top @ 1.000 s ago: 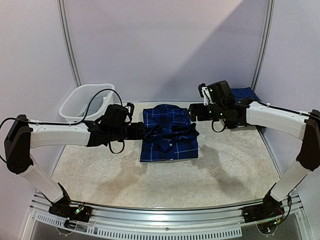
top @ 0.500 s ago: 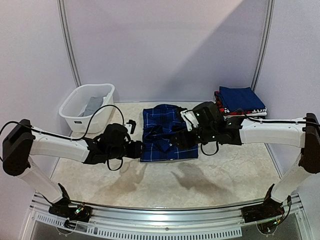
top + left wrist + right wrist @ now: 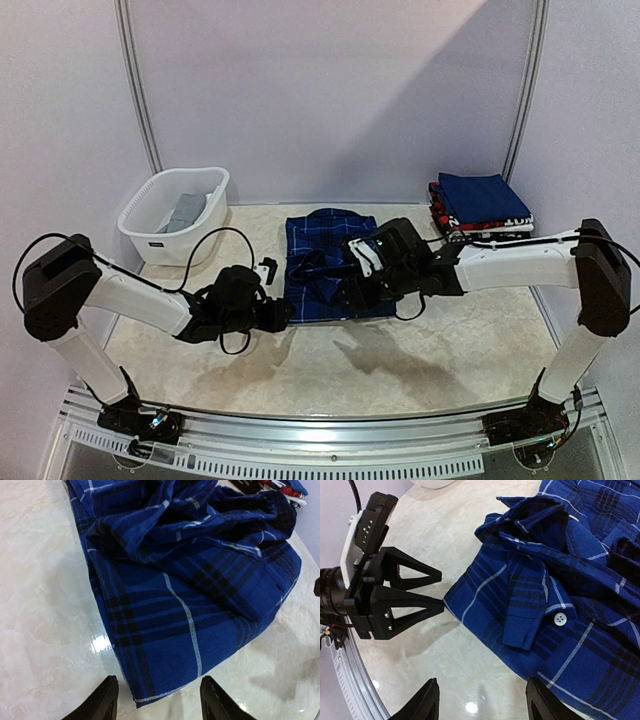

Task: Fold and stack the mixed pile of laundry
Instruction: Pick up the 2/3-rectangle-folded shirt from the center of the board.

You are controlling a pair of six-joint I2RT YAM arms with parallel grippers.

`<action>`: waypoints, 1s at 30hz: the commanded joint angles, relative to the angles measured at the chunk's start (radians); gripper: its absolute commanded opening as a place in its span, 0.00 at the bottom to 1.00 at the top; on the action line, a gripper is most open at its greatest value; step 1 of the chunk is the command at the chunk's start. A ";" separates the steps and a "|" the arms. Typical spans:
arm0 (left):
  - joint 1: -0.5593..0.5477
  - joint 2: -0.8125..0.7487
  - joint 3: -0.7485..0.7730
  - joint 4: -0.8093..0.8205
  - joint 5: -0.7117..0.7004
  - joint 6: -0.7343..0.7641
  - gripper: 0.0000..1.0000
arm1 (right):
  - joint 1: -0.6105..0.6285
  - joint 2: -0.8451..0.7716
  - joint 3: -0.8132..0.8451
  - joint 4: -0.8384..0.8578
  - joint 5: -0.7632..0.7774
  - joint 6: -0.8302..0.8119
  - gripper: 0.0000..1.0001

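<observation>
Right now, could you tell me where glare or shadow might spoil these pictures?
Left wrist view: a bright glare spot on the glossy table beside the plaid shirt. Right wrist view: smaller glare spots near the bottom edge. Top external view: soft grey shadows on the table.

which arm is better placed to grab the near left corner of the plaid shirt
Left. The left pincer, open, is right at the plaid shirt, pointing at that corner; the right pincer, open, hovers farther along the edge.
</observation>
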 commanded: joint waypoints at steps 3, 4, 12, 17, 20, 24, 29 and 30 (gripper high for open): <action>-0.010 0.043 -0.034 0.092 0.026 -0.017 0.56 | 0.005 0.056 0.037 0.103 -0.084 0.097 0.62; -0.010 0.050 -0.037 0.104 0.025 -0.019 0.56 | 0.005 0.069 0.047 0.099 -0.078 0.105 0.62; -0.010 0.120 -0.036 0.163 0.046 -0.033 0.48 | 0.006 0.142 0.085 0.084 -0.045 0.185 0.64; -0.011 0.123 -0.048 0.171 0.030 -0.031 0.42 | 0.006 0.173 0.096 0.088 -0.020 0.203 0.65; -0.010 0.132 -0.047 0.175 0.033 -0.032 0.36 | 0.006 0.198 0.116 0.081 -0.011 0.204 0.65; -0.010 0.151 -0.053 0.208 0.045 -0.032 0.26 | 0.005 0.231 0.144 0.062 0.006 0.201 0.65; -0.010 0.170 -0.055 0.232 0.054 -0.032 0.07 | 0.005 0.254 0.169 0.053 0.035 0.190 0.63; -0.011 0.173 -0.055 0.235 0.056 -0.031 0.02 | 0.006 0.261 0.176 0.051 0.040 0.184 0.61</action>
